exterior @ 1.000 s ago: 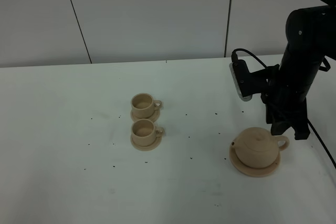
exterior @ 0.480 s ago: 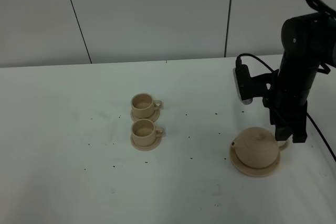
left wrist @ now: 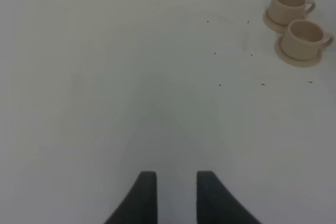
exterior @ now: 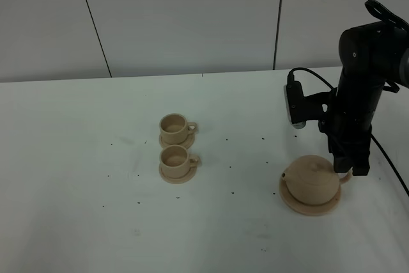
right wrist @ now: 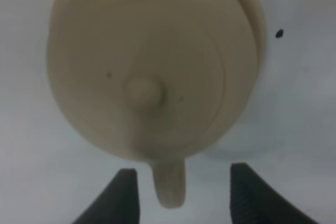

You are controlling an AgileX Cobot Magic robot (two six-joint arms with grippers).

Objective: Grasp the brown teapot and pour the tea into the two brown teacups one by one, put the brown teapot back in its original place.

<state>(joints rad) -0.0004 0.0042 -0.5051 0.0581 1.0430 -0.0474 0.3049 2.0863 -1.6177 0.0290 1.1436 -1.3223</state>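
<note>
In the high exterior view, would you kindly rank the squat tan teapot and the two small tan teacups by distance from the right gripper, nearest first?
From the right gripper:
1. Squat tan teapot, right beside it.
2. Front tan teacup, mid-table, camera side.
3. Rear tan teacup, just behind that.

- A robotics lab or staged test room is indicated.
- A plain white counter (exterior: 77,222) is spread across the whole scene, and a pale wall (exterior: 192,17) of flat panels, split by thin dark seams, is set behind it.
- A black jointed robot arm (exterior: 364,75) is seen over the counter's right side, with a camera housing (exterior: 295,103) fixed near its wrist and a black cable (exterior: 390,165) trailing from it.
- The brown teapot (exterior: 311,180) and the two brown teacups (exterior: 174,126) (exterior: 174,156) are laid out on matching saucers, well apart, like trial props.
- Small dark specks (exterior: 227,139) are scattered over the counter.
</note>
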